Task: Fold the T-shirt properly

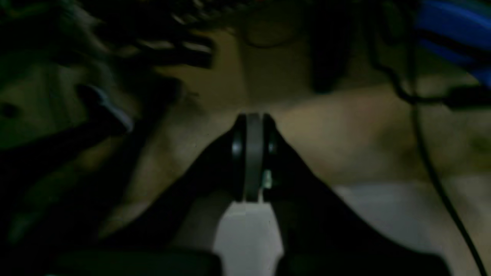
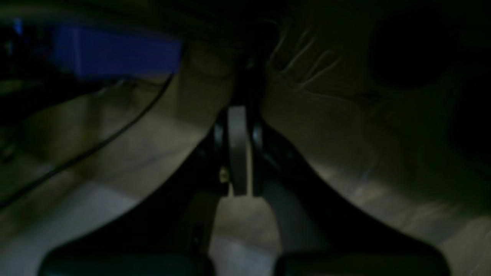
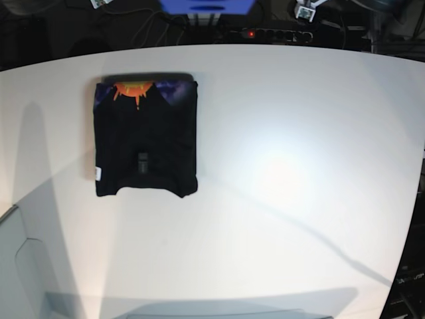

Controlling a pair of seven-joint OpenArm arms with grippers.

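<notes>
The black T-shirt (image 3: pixel 145 136) lies folded into a rough rectangle at the back left of the white table (image 3: pixel 285 173). An orange sun and purple print (image 3: pixel 129 90) shows along its far edge, and a small white tag (image 3: pixel 98 173) sits at its left edge. Only small parts of both arms show at the top edge of the base view. In the dark left wrist view my left gripper (image 1: pixel 253 153) has its fingers pressed together with nothing between them. In the right wrist view my right gripper (image 2: pixel 238 149) is also shut and empty. The shirt is in neither wrist view.
A blue box (image 3: pixel 206 6) and a power strip (image 3: pixel 269 33) stand behind the table's far edge. The blue box (image 1: pixel 452 34) and dark cables (image 1: pixel 433 168) show in the left wrist view. The right wrist view also shows the blue box (image 2: pixel 115 53).
</notes>
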